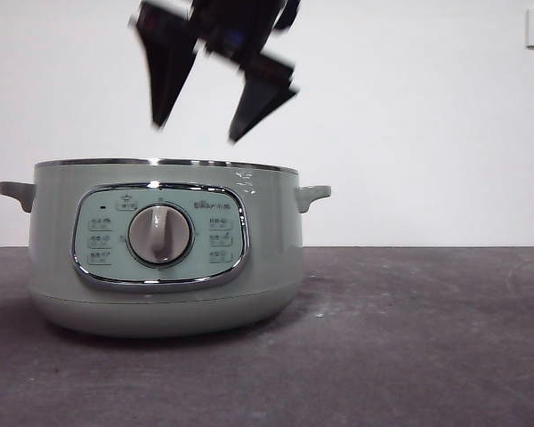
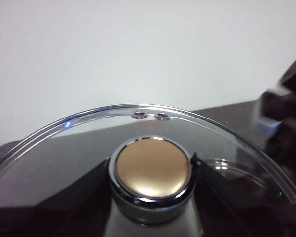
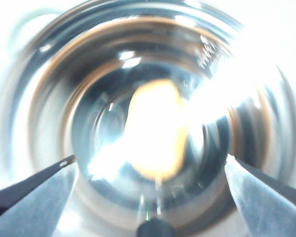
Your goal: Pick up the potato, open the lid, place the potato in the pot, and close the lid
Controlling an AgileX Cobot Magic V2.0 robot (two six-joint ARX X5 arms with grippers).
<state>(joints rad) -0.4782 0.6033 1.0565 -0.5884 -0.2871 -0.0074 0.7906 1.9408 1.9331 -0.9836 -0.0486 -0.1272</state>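
Nearest in the front view, the wide pale sage-green electric pot [image 1: 165, 249] stands on the dark grey counter [image 1: 427, 338], its chrome-framed panel and grey dial facing the camera and its top rim bare, with no lid on it. Directly above that rim hangs the right pincer [image 1: 200, 129], its 2 black jaws spread wide and holding nothing, pointing down toward the pot's open mouth.

Straight below the right pincer [image 3: 150, 170], the right wrist view looks into the shiny metal bowl of the pot [image 3: 49, 98], and there the oval orange-brown potato [image 3: 155, 131] lies on the bottom, apart from the jaws and washed out by glare and blur.

The left pincer [image 2: 150, 173] is closed on the round knob of the shallow domed glass lid with chrome rim [image 2: 64, 148]; the knob reads golden-tan in this view. The lid sits level in that grip, and a white wall lies beyond it.

As a judgement, 3 steps look done: potato picked up, lid taken off, potato dropped in the pot. 1 step is left, closing the lid, which calls for the right pincer to clear the opening first.

Only the right wrist view shows the potato, since the pot's wall hides it from the front. Only the left wrist view shows the lid; the front view has neither lid nor left pincer in frame
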